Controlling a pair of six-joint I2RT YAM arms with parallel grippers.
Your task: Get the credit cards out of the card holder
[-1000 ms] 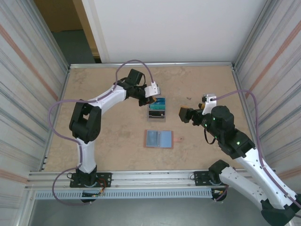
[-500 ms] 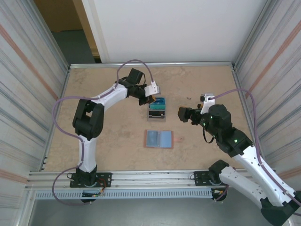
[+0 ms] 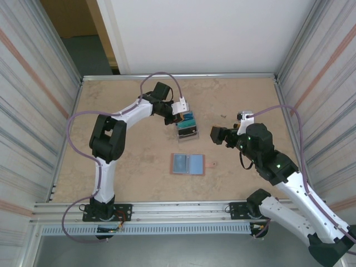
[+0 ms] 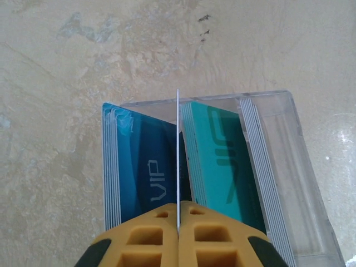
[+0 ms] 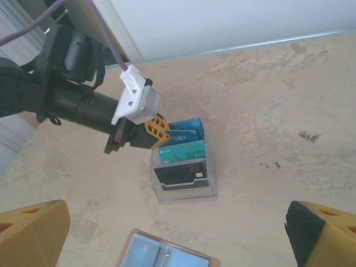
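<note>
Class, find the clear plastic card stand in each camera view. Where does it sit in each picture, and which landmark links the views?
Top external: clear stand just above centre, beyond the open card holder.
Left wrist: clear stand centre to right, below the left gripper.
Right wrist: clear stand centre, slightly low.
Landmark: the left gripper, shut on a credit card over the clear stand.

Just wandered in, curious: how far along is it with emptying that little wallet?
Done: several cards stand in the clear stand. In hand: the left gripper pinches one more card above it. Left: slotting that in; the wallet lies open, any remaining cards too small to tell. The right gripper hangs open.
</note>
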